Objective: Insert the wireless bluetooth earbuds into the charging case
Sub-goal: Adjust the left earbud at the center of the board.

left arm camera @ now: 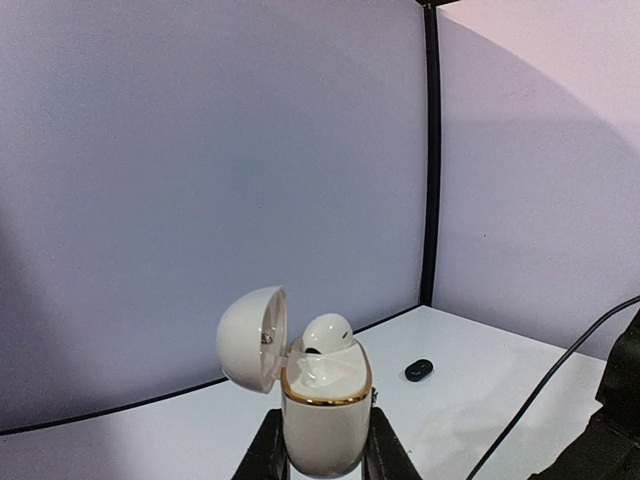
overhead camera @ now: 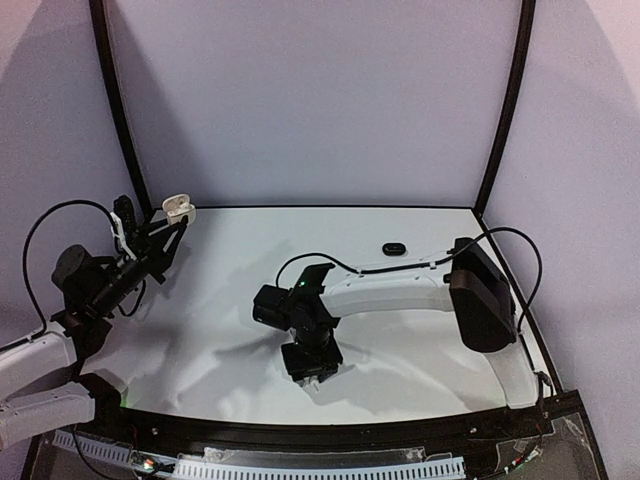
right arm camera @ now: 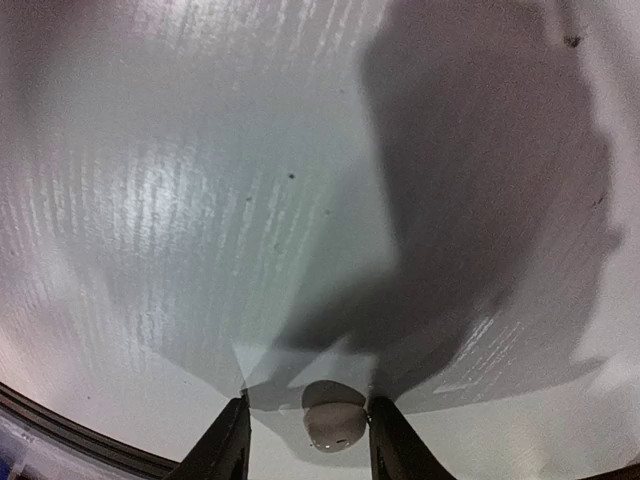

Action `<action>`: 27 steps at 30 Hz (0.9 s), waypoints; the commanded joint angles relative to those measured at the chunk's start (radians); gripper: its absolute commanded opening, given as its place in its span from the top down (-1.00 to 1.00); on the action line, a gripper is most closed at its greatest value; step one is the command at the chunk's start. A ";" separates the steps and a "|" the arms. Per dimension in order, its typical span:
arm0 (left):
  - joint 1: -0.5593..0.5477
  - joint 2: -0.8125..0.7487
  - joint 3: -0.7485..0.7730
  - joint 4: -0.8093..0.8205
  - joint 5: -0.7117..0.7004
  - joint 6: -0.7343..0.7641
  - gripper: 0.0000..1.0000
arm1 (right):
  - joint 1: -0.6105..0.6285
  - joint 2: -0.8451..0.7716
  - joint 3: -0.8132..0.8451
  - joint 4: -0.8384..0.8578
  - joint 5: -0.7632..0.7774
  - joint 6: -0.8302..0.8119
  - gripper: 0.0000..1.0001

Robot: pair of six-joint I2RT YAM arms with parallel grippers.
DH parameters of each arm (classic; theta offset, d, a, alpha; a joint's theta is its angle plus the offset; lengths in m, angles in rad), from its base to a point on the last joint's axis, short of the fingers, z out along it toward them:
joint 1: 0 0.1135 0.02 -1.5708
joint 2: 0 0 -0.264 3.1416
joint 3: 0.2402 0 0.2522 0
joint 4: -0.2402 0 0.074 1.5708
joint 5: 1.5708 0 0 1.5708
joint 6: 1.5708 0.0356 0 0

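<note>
Left gripper (left arm camera: 326,452): clamped on the white charging case (left arm camera: 324,405), one finger against each flank. The case stands upright and is held up over the far left corner of the table (overhead camera: 420,330). Its lid (left arm camera: 252,338) is swung open, to the left in my wrist view. One white earbud (left arm camera: 327,332) sits in the case, its rounded top showing above the gold rim (left arm camera: 325,397).

Right gripper (right arm camera: 308,412): pointing down at the near middle of the table, jaws apart. A second white earbud (right arm camera: 334,422) lies on the surface between the fingers, in their shadow. It sits close to the finger on the right of that wrist view, with a clear gap to the other. I cannot tell whether it touches the nearer finger.

Further out: a small black oval piece (overhead camera: 393,248) rests on the table toward the far right, well apart from both grippers. I cannot tell whether it is a bud or a case.
</note>
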 commanded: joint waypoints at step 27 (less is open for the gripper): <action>-0.005 0.016 -0.002 0.031 0.001 0.014 0.98 | -0.006 0.030 0.046 -0.074 0.005 -0.034 0.50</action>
